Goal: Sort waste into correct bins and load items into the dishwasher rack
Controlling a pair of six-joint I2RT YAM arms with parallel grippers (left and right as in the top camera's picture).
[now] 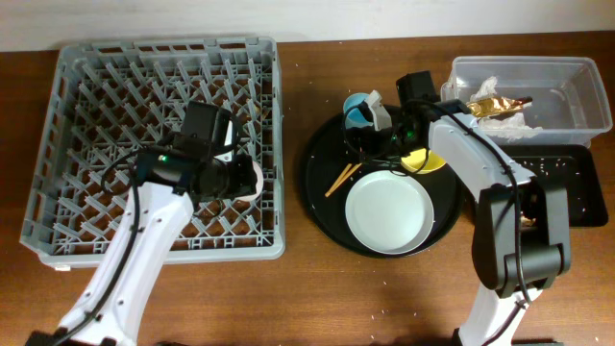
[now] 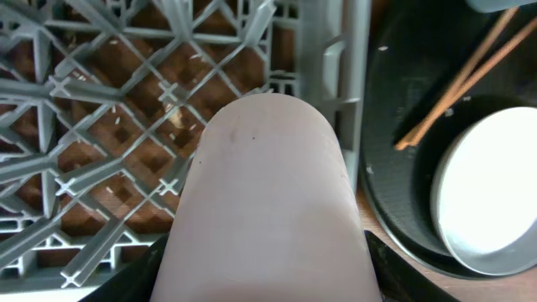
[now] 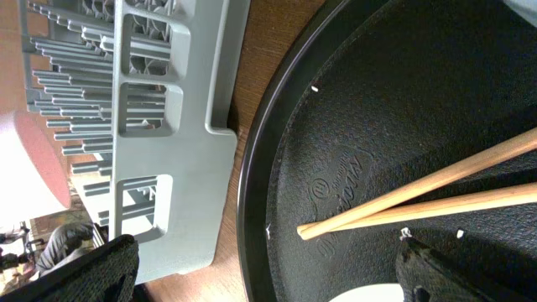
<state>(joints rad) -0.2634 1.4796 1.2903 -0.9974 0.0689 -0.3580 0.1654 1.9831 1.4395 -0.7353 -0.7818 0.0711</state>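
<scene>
Over rack (image 1: 86, 86), left end effector (image 1: 242, 179) clamps pink cup (image 2: 268, 201); right end effector (image 3: 273, 273) apart.

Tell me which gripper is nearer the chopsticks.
Right. The right gripper hangs open over the round tray, right by the chopsticks. The left gripper is over the rack, holding the pink cup, beyond the rack's wall from them.

Dk brown wood-grain table (image 1: 317, 298); white wall (image 1: 288, 14) along far edge; light even, shadows soft.
</scene>
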